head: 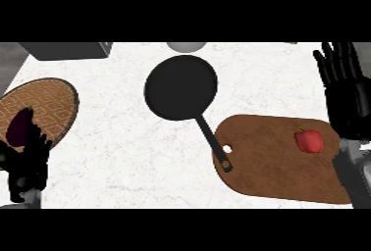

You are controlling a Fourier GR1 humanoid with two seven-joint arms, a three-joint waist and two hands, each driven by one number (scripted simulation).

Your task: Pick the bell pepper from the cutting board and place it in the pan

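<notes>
Looking down on a white marbled surface [123, 162]. A round woven mat [51, 105] lies at the left edge of the surface, with a dark purple eggplant [20, 125] on it. A grey box [65, 50] sits in the far left corner, and a pale grey rounded object [187, 46] is cut off at the middle of the far edge.

The black pan [181, 87] rests near the far edge, around the middle. Its long handle runs toward the near right, and the tip overlaps the left edge of the cutting board [268, 166]. The brown, rounded board fills the near right corner.

Your bell pepper [309, 140] lies on the right part of the board. It is small, glossy red, and has a short green stem at its far end. Nothing touches it.

Your right hand [351, 103] shows at the right edge, beyond the pepper, with its fingers straight and apart, holding nothing. Your left hand [25, 164] shows at the near left corner. Its fingers are spread and point up over the mat's near rim, and it holds nothing.
</notes>
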